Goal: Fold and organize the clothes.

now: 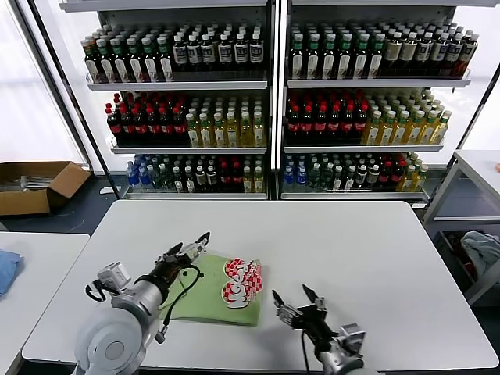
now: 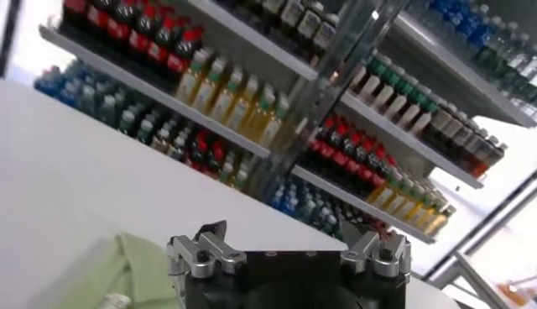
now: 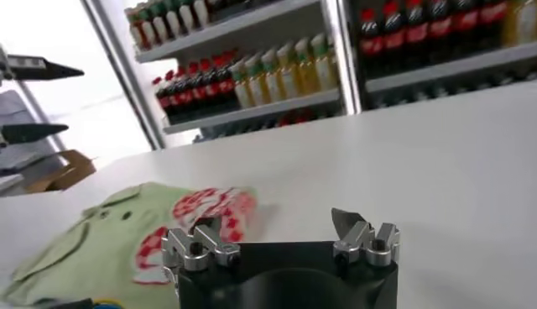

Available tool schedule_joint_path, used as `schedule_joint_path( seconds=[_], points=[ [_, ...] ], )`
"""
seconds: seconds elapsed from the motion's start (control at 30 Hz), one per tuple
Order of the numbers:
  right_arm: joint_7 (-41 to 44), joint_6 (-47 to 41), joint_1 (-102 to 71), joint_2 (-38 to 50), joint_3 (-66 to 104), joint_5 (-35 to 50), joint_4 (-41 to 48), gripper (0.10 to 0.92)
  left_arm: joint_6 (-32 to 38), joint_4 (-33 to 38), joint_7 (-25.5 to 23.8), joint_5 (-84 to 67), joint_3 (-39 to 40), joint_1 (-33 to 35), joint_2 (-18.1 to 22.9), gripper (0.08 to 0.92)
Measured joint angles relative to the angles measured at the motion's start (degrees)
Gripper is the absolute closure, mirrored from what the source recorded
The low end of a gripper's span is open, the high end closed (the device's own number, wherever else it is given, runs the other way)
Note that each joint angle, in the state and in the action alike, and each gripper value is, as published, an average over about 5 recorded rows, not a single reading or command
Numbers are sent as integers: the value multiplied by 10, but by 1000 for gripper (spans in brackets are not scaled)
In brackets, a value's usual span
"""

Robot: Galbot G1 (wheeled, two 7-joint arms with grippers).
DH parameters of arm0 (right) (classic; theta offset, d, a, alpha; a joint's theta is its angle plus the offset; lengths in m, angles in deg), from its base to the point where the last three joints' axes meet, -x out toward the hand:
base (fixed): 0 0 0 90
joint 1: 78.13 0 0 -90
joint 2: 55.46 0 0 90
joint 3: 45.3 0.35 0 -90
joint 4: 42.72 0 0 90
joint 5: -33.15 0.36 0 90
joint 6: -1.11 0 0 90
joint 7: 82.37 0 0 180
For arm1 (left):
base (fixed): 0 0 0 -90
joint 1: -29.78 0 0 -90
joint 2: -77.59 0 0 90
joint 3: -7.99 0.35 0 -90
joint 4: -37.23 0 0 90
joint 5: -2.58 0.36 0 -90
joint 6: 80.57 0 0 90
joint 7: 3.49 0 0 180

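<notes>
The light green polo shirt (image 1: 223,291) lies folded into a small rectangle on the white table (image 1: 351,250), its red-and-white checkered logo (image 1: 243,283) facing up. My left gripper (image 1: 190,245) is open and empty, raised well above the shirt's near-left edge; a corner of the shirt (image 2: 126,269) shows in the left wrist view. My right gripper (image 1: 298,303) is open and empty, low over the table just right of the shirt. The shirt with its collar and logo (image 3: 143,231) shows in the right wrist view beyond the open gripper (image 3: 281,231).
Drink shelves (image 1: 273,101) stand behind the table. A second white table (image 1: 31,266) on the left holds a blue cloth (image 1: 6,269). A cardboard box (image 1: 35,186) sits on the floor at left. Another table (image 1: 480,168) and a pale cloth (image 1: 480,250) are at right.
</notes>
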Motion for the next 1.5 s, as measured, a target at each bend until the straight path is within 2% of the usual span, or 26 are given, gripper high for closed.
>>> schedule_joint_path(
  seconds=[0.2,0.7,1.03,1.5],
  points=[
    [-26,-41,63,-15,-63,15,46,229,5,8,-29,47,-24,21,1,177],
    [-42,-83,129,10,-116,43,88,649,11,10,-56,92,-51,47,9,177],
    [-15,-92,130,49,-105,1,78,904,11,13,-59,102,-53,51,23,177],
    [62,-91,88,154,-5,-28,44,919,11,13,-61,118,-55,57,41,177]
  ],
)
